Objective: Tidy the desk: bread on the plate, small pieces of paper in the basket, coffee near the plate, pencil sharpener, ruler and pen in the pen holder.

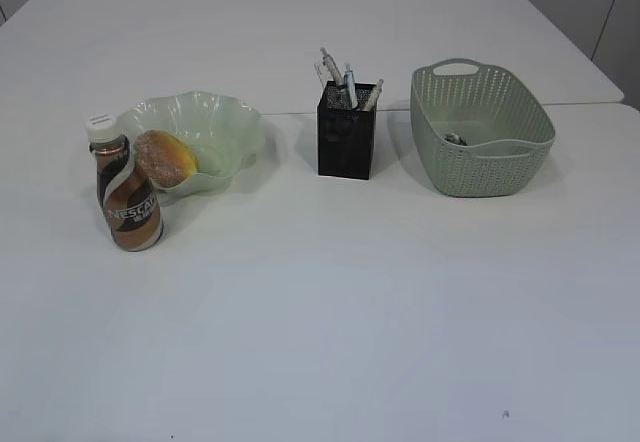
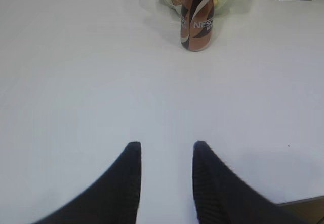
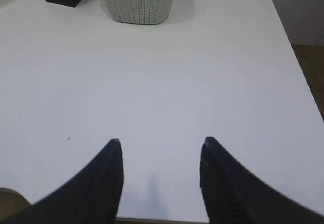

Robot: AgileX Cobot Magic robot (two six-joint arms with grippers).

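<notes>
Apparently all was done: bread [image 1: 166, 157] sat on the plate [image 1: 225, 122], coffee [image 1: 126, 197] at its seven o'clock, pens in the pen holder [image 1: 345, 137], paper in the basket [image 1: 480, 167]; my left gripper [image 2: 164, 150] and right gripper [image 3: 159, 145] gaped empty

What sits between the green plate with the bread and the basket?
The black pen holder, with pens standing in it, sits between the plate and the basket. The exterior view shows this; bare table lies on either side of it.

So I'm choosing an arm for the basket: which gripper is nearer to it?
Right. The right gripper faces the basket straight across bare table; the left gripper faces the coffee bottle, basket out of its view.
</notes>
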